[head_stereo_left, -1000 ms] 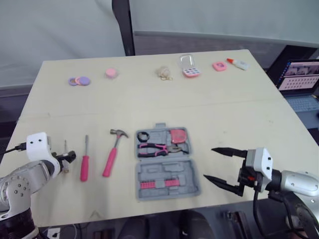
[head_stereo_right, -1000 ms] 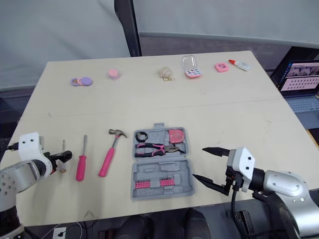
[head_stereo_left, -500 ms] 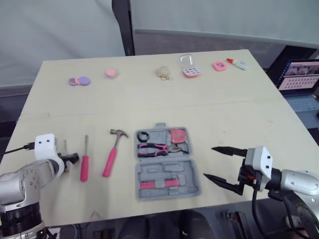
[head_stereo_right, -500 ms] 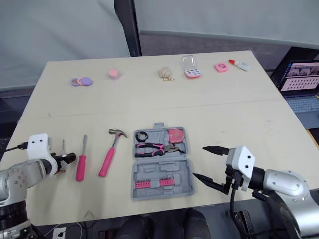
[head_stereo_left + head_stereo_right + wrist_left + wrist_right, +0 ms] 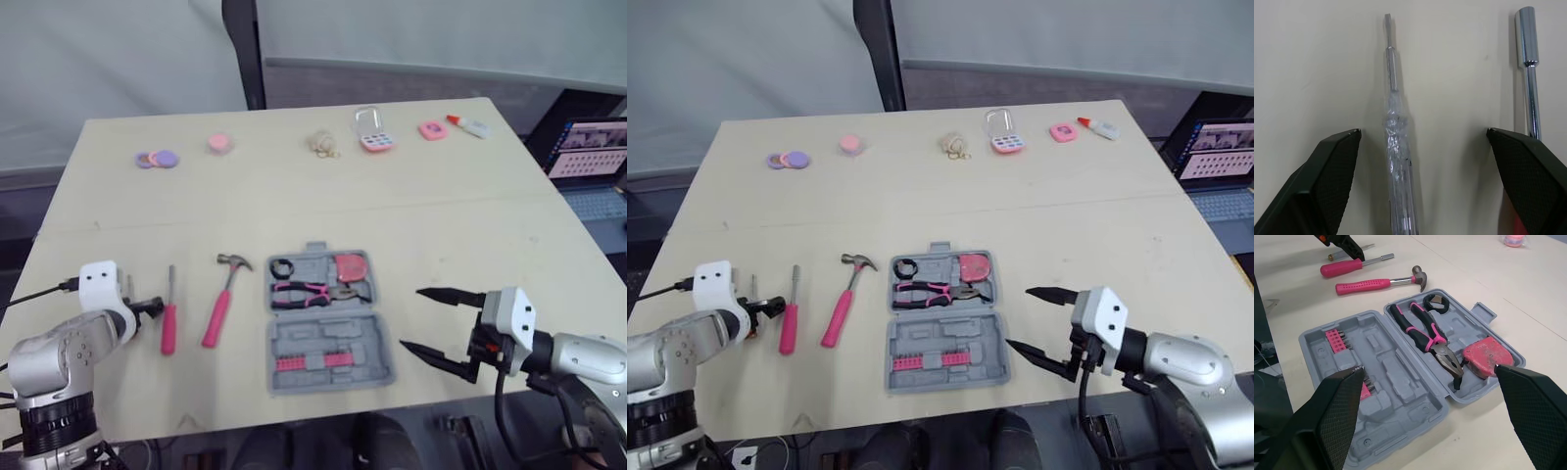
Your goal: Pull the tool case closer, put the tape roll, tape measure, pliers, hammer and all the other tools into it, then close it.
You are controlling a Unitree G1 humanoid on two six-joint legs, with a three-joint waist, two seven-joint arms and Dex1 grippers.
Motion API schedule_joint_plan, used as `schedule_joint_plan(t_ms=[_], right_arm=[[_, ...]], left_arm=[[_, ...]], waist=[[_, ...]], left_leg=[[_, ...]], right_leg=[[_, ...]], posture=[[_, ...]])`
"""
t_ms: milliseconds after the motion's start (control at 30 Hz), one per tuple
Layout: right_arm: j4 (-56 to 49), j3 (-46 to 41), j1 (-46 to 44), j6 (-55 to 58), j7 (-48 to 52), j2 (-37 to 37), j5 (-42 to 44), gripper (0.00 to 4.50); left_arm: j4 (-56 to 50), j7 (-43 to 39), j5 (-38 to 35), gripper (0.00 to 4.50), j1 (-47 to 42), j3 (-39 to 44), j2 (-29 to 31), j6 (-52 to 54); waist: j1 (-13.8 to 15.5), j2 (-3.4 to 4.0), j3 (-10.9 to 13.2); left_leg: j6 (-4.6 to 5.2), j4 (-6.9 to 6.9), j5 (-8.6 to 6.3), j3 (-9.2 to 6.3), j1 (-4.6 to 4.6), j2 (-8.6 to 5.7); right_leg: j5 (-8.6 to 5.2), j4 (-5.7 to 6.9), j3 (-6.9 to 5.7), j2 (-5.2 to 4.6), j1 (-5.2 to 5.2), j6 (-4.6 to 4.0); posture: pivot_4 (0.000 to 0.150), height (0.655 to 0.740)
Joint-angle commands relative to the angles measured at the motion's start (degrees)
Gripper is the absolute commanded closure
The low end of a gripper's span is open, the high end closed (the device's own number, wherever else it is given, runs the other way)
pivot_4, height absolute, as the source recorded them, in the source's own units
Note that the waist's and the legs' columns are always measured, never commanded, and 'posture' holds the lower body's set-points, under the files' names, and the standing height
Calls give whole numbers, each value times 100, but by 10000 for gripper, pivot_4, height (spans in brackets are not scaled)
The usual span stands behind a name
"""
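Count: one open tool case (image 5: 364,338) holding one tape roll (image 5: 282,267), one pliers (image 5: 304,292) and one tape measure (image 5: 350,266); left of it lie one hammer (image 5: 221,302), one pink screwdriver (image 5: 168,315) and one clear-handled screwdriver (image 5: 1396,147). My left claw (image 5: 1422,132) is spread, straddling the clear-handled screwdriver. My right claw (image 5: 411,318), likewise spread, sits just right of the case.

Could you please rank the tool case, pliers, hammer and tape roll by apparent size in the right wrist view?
1. tool case
2. pliers and hammer: about alike in length; the hammer lies farther from the camera, so I leave them unranked.
3. tape roll
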Motion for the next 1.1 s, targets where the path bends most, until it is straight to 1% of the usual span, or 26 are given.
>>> schedule_joint_plan(t_ms=[33, 233, 333, 400, 567, 600, 900, 1000, 1067, 1100], right_arm=[[-199, -191, 32, 10, -84, -44, 41, 195], [-213, -221, 49, 32, -102, -45, 48, 195], [-213, -233, 58, 38, -102, -47, 51, 0], [-213, -241, 58, 44, -95, -51, 50, 0], [-206, -248, 40, 73, -80, -55, 45, 0], [-209, -246, 38, 77, -79, -57, 45, 0], [-204, -222, -16, 100, -82, -58, 35, 0], [-194, -264, -40, 117, -76, -74, 59, 0], [-184, -323, -35, 122, -59, -95, 87, 0], [-169, -369, 1, 105, -27, -106, 98, 0]], left_arm=[[72, -76, 201, 568, -41, 40, 73, -127], [180, -176, 314, 568, -47, 68, 21, -206], [182, -194, 327, 7894, -58, 146, -56, -211], [153, -199, 342, 17042, -54, 155, -77, -185], [62, -168, 390, 43175, -52, 179, -138, -110], [45, -165, 399, 44199, -50, 185, -146, -93], [-231, -172, 575, 44199, -7, 187, -103, 147], [-542, -395, 501, 44199, -41, 202, 166, 430], [-782, -776, 391, 44199, 28, 71, 580, 482], [-895, -1027, 350, 44199, 101, -37, 892, 435]], waist=[[2, 0, 0], [-1, 0, 0], [-2, 0, 0], [-8, 0, 0], [-11, 0, 0], [-10, 0, 0], [-12, 0, 0], [-19, -2, 1], [-18, -4, 2], [-19, -5, 3]], left_leg=[[0, 0, 0, 0, 0, 0], [0, 1, 0, 0, 0, 0], [0, 1, 0, 0, 0, 0], [0, 1, 0, 0, 1, 1], [0, 0, 0, 0, 1, 1], [0, 0, 0, 0, 0, 1], [0, -1, 0, 0, 0, 1], [0, -2, 0, 0, -1, 1], [0, -1, 0, -1, -3, 2], [0, 0, 0, -1, -6, 3]], right_leg=[[0, 0, 0, 0, 0, 0], [0, 2, 0, 0, 0, 0], [0, 2, 0, -1, 0, 0], [0, 3, 0, -1, 0, 0], [0, 2, -1, 0, -1, 0], [0, 2, -1, 0, -1, 0], [0, 2, 0, 0, -1, 0], [0, 1, 0, 0, -3, 0], [0, 1, -2, 0, -3, 0], [0, 1, -2, 0, -4, 0]], posture=[[1500, 7400], [1500, 7400], [1500, 7400], [1500, 7400], [1500, 7400], [1500, 7400], [1500, 7400], [1500, 7400], [1500, 7400], [1500, 7400]])
